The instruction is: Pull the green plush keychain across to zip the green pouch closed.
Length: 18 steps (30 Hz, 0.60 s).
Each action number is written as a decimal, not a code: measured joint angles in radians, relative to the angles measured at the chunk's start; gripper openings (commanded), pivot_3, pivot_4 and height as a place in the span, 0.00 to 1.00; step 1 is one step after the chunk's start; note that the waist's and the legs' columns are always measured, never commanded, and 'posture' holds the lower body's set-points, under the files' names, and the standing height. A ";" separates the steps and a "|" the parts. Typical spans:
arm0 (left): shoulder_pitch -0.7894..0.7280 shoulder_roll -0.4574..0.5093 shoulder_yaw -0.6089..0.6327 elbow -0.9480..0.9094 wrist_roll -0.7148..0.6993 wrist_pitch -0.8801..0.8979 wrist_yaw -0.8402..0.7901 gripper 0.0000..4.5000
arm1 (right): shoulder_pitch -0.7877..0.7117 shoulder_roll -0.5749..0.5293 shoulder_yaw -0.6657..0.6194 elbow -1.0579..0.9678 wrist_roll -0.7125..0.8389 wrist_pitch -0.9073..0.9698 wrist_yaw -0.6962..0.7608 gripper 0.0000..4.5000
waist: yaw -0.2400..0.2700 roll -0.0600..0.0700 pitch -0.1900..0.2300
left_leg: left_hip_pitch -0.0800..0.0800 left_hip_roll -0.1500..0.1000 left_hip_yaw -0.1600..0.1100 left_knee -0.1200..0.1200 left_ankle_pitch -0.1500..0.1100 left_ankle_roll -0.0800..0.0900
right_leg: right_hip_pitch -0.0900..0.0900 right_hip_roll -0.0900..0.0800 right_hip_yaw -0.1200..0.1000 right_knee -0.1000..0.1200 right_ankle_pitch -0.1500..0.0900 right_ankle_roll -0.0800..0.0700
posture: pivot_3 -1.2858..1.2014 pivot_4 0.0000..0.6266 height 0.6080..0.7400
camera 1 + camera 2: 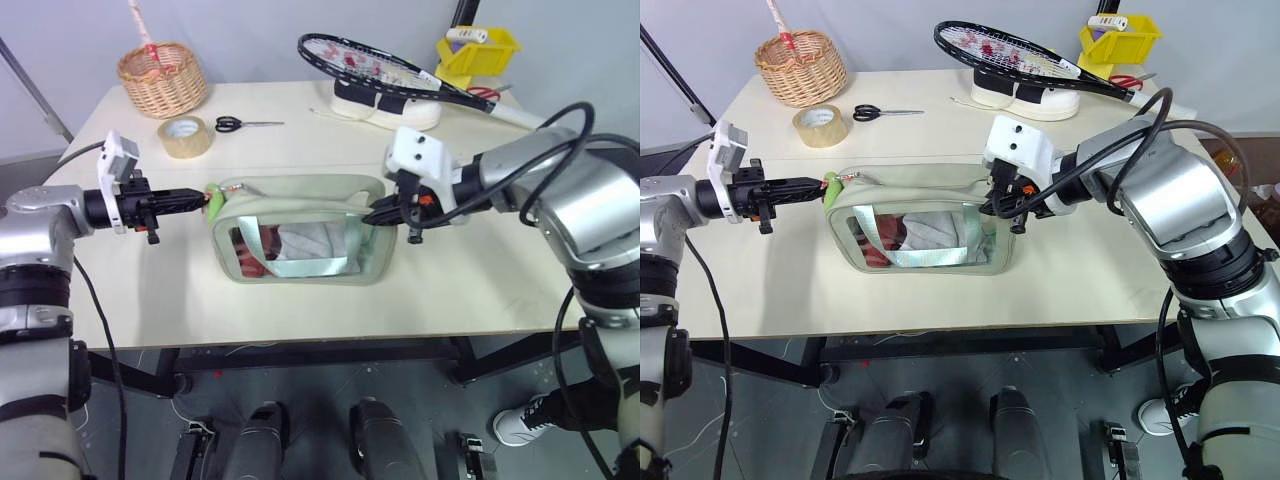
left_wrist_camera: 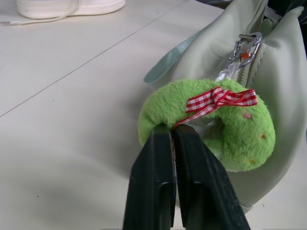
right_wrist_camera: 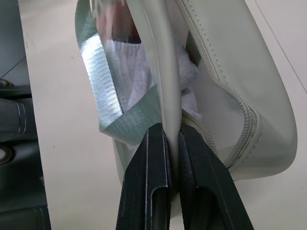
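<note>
Left gripper (image 2: pixel 173 136) is pinching the keychain (image 2: pixel 211 122) at the pouch's (image 1: pixel 300 190) left end, and the right gripper (image 3: pixel 172 136) is clamping the pouch's right edge. I'd be dragging straight along the zipper (image 2: pixel 247 64) toward the right, keeping that anchor taut so nothing bunches.

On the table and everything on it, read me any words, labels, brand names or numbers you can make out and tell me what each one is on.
No text is readable.
racket: red marks on the strings, too small to read.
yellow bin: a white item with dark marks, too blurred.
green pouch, green plush keychain, tape roll: no lettering visible.
</note>
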 measured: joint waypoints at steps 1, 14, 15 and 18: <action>-0.001 0.000 0.000 0.003 0.006 -0.009 0.000 0.00 | 0.000 0.000 0.000 0.000 0.000 0.000 -0.001 0.00 | 0.000 0.000 0.000 | 0.000 0.000 0.000 0.000 0.000 0.000 | 0.000 0.000 0.000 0.000 0.000 0.000 | 0.52 0.24 0.39; -0.089 -0.033 0.070 -0.159 -0.156 0.142 -0.040 0.00 | 0.008 0.000 -0.001 -0.005 0.018 0.003 -0.025 0.00 | -0.001 0.000 0.000 | 0.000 0.000 0.000 0.000 0.000 0.000 | 0.000 0.000 0.000 0.000 0.000 0.000 | 0.52 0.24 0.39; -0.088 -0.039 0.068 -0.186 -0.163 0.151 -0.042 0.00 | 0.009 0.000 -0.001 -0.007 0.019 0.003 -0.027 0.00 | -0.001 0.000 0.000 | 0.000 0.000 0.000 0.000 0.000 0.000 | 0.000 0.000 0.000 0.000 0.000 0.000 | 0.52 0.24 0.39; -0.087 -0.078 0.038 -0.259 -0.169 0.169 -0.038 0.00 | 0.010 0.000 -0.001 -0.008 0.023 0.003 -0.032 0.00 | -0.001 0.000 0.000 | 0.001 0.000 0.000 0.000 0.000 0.000 | 0.001 0.000 0.000 0.000 0.000 0.000 | 0.52 0.24 0.39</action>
